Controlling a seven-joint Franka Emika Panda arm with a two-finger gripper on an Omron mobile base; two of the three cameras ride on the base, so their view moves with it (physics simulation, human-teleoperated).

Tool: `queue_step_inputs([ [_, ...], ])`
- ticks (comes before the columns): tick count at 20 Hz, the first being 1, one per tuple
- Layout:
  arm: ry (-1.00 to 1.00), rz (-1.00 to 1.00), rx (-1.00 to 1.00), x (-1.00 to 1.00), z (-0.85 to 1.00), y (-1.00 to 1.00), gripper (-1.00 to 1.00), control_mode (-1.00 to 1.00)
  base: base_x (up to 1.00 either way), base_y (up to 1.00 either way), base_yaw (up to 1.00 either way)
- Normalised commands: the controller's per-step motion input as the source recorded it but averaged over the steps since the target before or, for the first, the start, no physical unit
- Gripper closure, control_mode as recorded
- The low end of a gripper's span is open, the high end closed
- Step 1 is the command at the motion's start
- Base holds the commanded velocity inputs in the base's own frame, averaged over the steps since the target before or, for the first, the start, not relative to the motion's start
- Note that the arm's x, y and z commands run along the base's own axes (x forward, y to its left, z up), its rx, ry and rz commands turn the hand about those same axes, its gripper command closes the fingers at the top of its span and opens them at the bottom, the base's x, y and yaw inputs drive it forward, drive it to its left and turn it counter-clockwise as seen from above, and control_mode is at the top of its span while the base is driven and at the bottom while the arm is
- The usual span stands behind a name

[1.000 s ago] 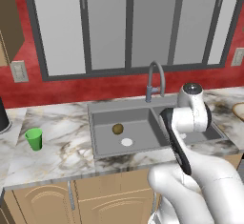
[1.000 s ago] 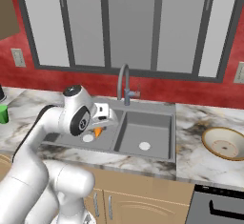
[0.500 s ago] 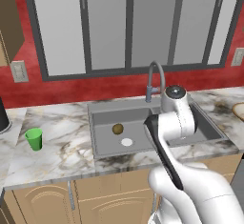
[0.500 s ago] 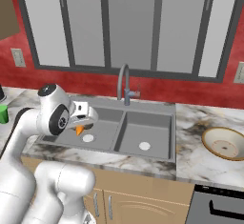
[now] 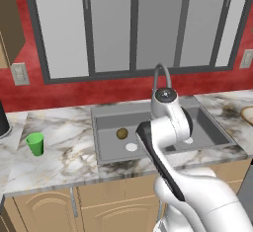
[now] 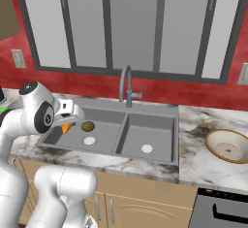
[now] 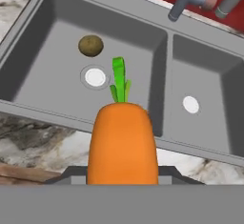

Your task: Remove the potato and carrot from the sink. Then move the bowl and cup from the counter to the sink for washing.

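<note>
My gripper (image 6: 64, 123) is shut on the carrot (image 6: 65, 127), an orange root with a green top, and holds it over the near edge of the sink (image 6: 160, 109). In the hand view the carrot (image 7: 122, 142) stands large between the jaws, above the near rim of the sink (image 7: 57, 111). The olive-brown potato (image 7: 90, 45) lies in the left basin beside a white drain; it shows too as potato (image 5: 122, 134) and potato (image 6: 87, 125). The green cup (image 5: 35, 143) stands on the counter (image 5: 69, 157) to the left. The tan bowl (image 6: 228, 146) sits on the counter at the right.
A curved grey faucet (image 6: 126, 84) rises behind the sink's middle. A dark object (image 5: 2, 120) stands at the counter's far left. An oven front (image 6: 223, 207) sits below the counter at the right. A red wall and windows close off the back.
The arm has swung left, carrying the carrot to above the sink's near edge. The potato, cup and bowl have not moved.
</note>
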Motion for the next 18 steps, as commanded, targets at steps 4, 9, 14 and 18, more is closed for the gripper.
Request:
queue_step_inputs([
  [4, 0.01, 0.01, 0.07, 0.02, 0.2, 0.48, 1.0, -1.0, 0.0, 0.0, 0.0],
  [9, 0.02, 0.01, 0.1, 0.05, 0.15, 0.46, 1.0, -1.0, 0.0, 0.0, 0.0],
  [14, 0.0, 0.0, 0.1, 0.1, 0.07, 0.44, 1.0, -1.0, 0.0, 0.0, 0.0],
  [18, 0.0, 0.0, 0.08, 0.22, 0.01, 0.37, 1.0, -1.0, 0.0, 0.0, 0.0],
])
